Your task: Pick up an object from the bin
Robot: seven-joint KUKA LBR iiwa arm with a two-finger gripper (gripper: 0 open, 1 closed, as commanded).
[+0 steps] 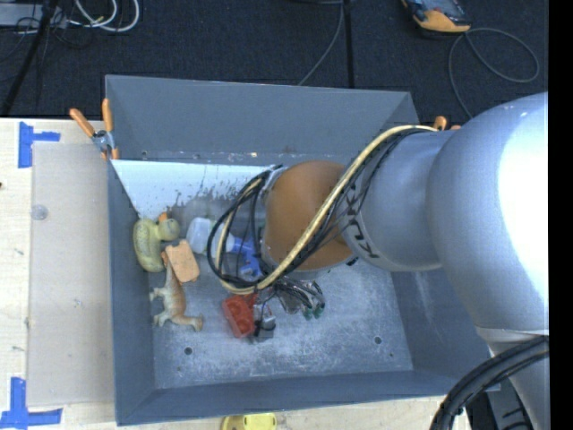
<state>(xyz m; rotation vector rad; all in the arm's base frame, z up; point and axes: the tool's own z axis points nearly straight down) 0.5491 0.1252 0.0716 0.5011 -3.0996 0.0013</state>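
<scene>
My gripper is low in the bin's middle front, mostly hidden under the arm's orange cover and cables. Its dark tip sits right against the right side of a small red crumpled thing on the bin floor. Whether it grips that thing is hidden. A white bottle-like thing with blue parts lies just behind, partly under the cables. To the left stands a tan toy animal, and an orange block rests above it.
A yellow-green toy duck lies against the bin's left wall. The arm and its cover hang over the bin's centre and right. Bare floor shows along the front and right front of the bin.
</scene>
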